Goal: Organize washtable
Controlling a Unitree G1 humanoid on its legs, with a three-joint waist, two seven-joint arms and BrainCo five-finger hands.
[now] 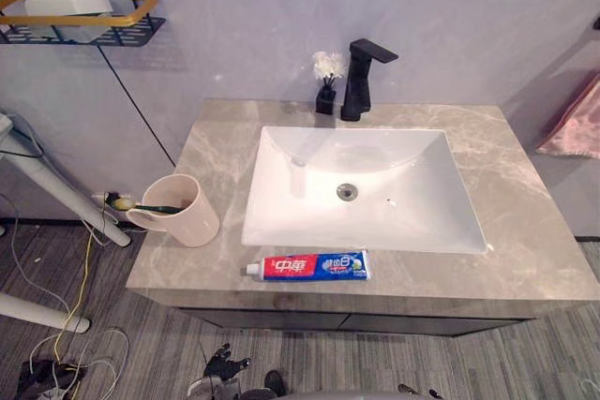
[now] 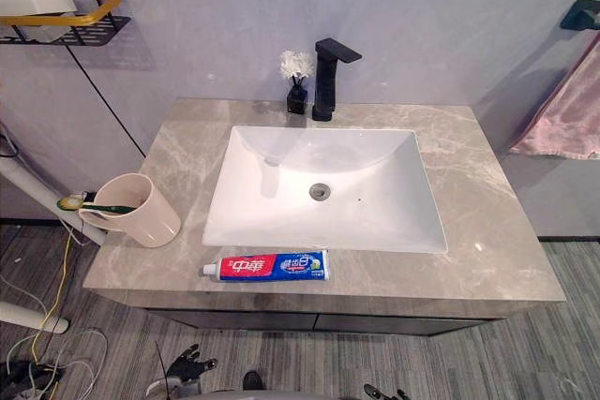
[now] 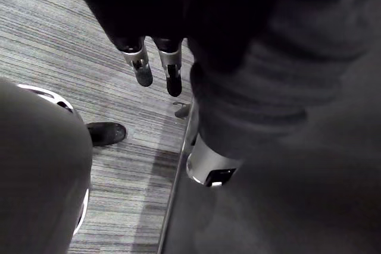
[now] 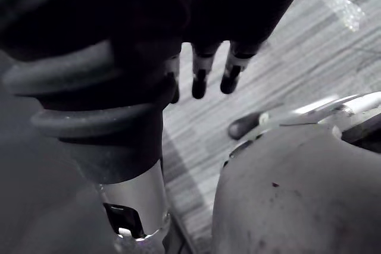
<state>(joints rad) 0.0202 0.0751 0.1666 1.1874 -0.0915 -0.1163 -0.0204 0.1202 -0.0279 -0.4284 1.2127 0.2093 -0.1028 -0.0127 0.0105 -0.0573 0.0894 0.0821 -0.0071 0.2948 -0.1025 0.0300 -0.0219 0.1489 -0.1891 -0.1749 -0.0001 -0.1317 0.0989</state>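
A pink cup [image 1: 183,213] stands upright at the left edge of the marble countertop [image 1: 525,203], mouth facing up. A green toothbrush [image 1: 141,205] rests in its mouth, head sticking out past the counter edge. A red and blue toothpaste tube [image 1: 309,266] lies flat along the front edge, before the white sink [image 1: 412,213]. My left hand [image 3: 143,66] hangs low beside my body over the floor, fingers straight and holding nothing. Likewise my right hand [image 4: 202,78] hangs with straight fingers and is empty. Both are below the counter front, the left hand [image 1: 220,364] near the bottom edge.
A black faucet [image 1: 361,77] and a small dark vase of white flowers [image 1: 326,81] stand behind the sink. A wall shelf with a gold rail [image 1: 84,21] hangs at upper left. A pink towel [image 1: 574,124] hangs at the right. White tubular legs [image 1: 56,189] stand left of the counter.
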